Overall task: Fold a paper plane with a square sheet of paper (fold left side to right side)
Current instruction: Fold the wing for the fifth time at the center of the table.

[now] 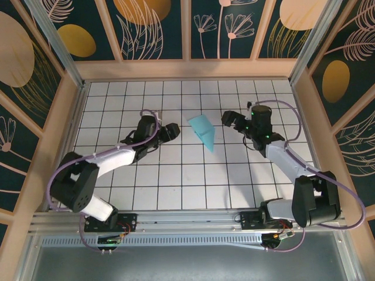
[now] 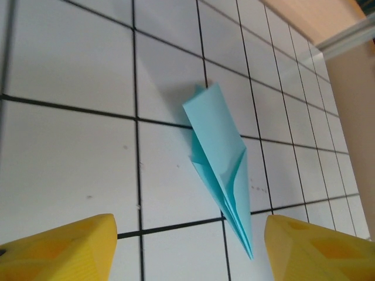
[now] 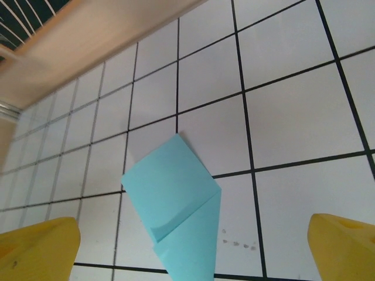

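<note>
The square sheet of paper, light blue, lies folded into a slim pointed paper plane [image 1: 203,132] on the white grid table between the two grippers, its point toward the near side. My left gripper [image 1: 171,131] is just left of it, open and holding nothing. In the left wrist view the paper plane [image 2: 222,158] lies flat, its tip reaching between the yellow fingers [image 2: 64,252], closer to the right one, with the gripper [image 2: 187,257] apart from it. My right gripper [image 1: 229,119] stands open to the right. In its wrist view the paper plane [image 3: 176,202] lies ahead of the gripper [image 3: 190,257], untouched.
The white grid table [image 1: 176,181] is boxed in by wooden walls [image 1: 187,69] at the back and on both sides. A few small specks [image 3: 237,243] mark the tile beside the paper. Both arm bases sit at the near edge.
</note>
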Robot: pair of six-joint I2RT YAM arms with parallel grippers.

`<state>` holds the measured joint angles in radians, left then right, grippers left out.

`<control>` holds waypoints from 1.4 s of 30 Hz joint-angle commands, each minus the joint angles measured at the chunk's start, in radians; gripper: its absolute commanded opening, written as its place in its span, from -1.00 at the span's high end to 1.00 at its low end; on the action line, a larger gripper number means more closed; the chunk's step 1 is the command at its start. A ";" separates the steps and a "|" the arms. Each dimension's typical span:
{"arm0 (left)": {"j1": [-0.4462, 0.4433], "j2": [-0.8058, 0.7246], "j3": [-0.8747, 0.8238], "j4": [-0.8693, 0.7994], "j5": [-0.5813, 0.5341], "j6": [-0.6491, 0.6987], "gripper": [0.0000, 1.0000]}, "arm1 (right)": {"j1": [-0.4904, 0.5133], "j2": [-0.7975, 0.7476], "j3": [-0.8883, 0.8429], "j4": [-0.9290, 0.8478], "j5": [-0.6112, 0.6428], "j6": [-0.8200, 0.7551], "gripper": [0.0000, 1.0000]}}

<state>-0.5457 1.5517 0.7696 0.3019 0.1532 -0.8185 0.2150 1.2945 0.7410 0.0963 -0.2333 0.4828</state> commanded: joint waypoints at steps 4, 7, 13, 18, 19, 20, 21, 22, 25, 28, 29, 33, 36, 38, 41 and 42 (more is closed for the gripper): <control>-0.032 0.138 0.084 0.143 0.120 -0.082 -0.34 | -0.114 -0.056 -0.141 0.227 -0.225 0.115 -0.98; -0.035 0.223 0.130 0.177 0.148 -0.109 -0.33 | -0.144 -0.065 -0.165 0.245 -0.276 0.111 -0.96; -0.040 0.343 0.261 0.144 0.137 -0.114 -0.28 | -0.169 -0.100 -0.177 0.215 -0.292 0.077 -0.92; -0.040 0.424 0.337 0.107 0.116 -0.146 -0.27 | -0.190 -0.130 -0.186 0.187 -0.287 0.056 -0.92; -0.040 0.439 0.349 0.102 0.110 -0.152 -0.27 | -0.195 -0.134 -0.188 0.179 -0.287 0.053 -0.92; -0.040 0.448 0.357 0.102 0.107 -0.158 -0.28 | -0.199 -0.139 -0.190 0.175 -0.285 0.050 -0.92; -0.040 0.462 0.368 0.100 0.106 -0.165 -0.27 | -0.203 -0.144 -0.193 0.170 -0.285 0.047 -0.91; -0.040 0.474 0.381 0.090 0.102 -0.168 -0.28 | -0.206 -0.149 -0.194 0.163 -0.284 0.043 -0.92; -0.040 0.502 0.409 0.075 0.092 -0.177 -0.30 | -0.216 -0.162 -0.198 0.152 -0.285 0.035 -0.92; -0.039 0.531 0.433 0.072 0.097 -0.187 -0.30 | -0.222 -0.170 -0.202 0.142 -0.287 0.026 -0.91; -0.040 0.542 0.443 0.071 0.104 -0.190 -0.28 | -0.225 -0.172 -0.203 0.139 -0.287 0.024 -0.92; -0.041 0.568 0.461 0.097 0.119 -0.201 -0.10 | -0.231 -0.179 -0.212 0.137 -0.290 0.020 -0.92; -0.041 0.591 0.481 0.089 0.118 -0.202 -0.04 | -0.235 -0.182 -0.216 0.137 -0.297 0.022 -0.92; -0.042 0.604 0.490 0.094 0.121 -0.209 0.02 | -0.237 -0.189 -0.217 0.137 -0.301 0.021 -0.92; -0.041 0.621 0.507 0.097 0.128 -0.209 0.15 | -0.241 -0.199 -0.218 0.129 -0.301 0.016 -0.91; -0.042 0.627 0.513 0.095 0.127 -0.207 0.20 | -0.243 -0.201 -0.218 0.128 -0.303 0.016 -0.92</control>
<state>-0.5819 2.1529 1.2484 0.3916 0.2638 -1.0206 -0.0162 1.1213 0.5404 0.2279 -0.5186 0.5232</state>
